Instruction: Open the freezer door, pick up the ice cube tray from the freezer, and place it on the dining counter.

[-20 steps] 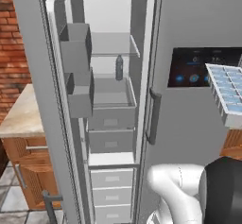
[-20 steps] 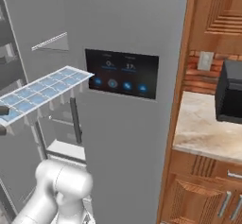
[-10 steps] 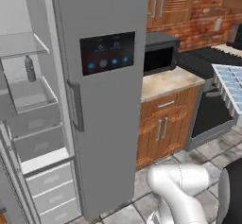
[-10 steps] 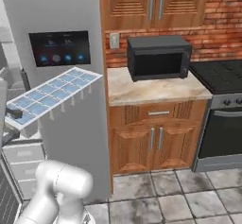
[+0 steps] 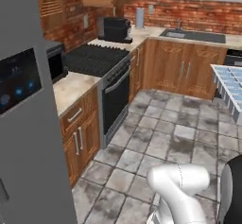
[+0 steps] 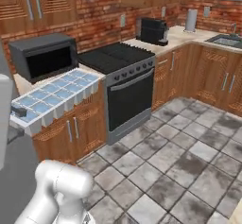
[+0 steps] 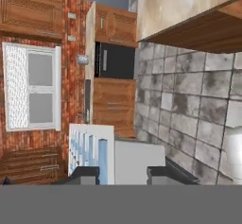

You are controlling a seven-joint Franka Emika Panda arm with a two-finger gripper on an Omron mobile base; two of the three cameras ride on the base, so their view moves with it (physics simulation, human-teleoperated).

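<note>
Since the earlier pictures the whole scene is changing, because the base is turning: the open freezer and its shelves are gone from both base views, and now the stove [image 6: 113,57] and the tiled floor [image 6: 189,157] are filling them. Nothing in the kitchen is moving by itself.

In the hand view the gripper [image 7: 124,173] is standing about half open, its two dark tips pinching the end of the ice cube tray [image 7: 92,154] at 6 o'clock. In the right base view the ice cube tray [image 6: 56,95] is hanging in the air at 9 o'clock, in front of the microwave [image 6: 42,57]. In the left base view it is reaching in from the edge at 3 o'clock. The grey door with the black touchscreen [image 5: 19,81] is staying at 9 o'clock there. The beige marbled counter [image 7: 179,3] is showing at 1 o'clock in the hand view.
</note>
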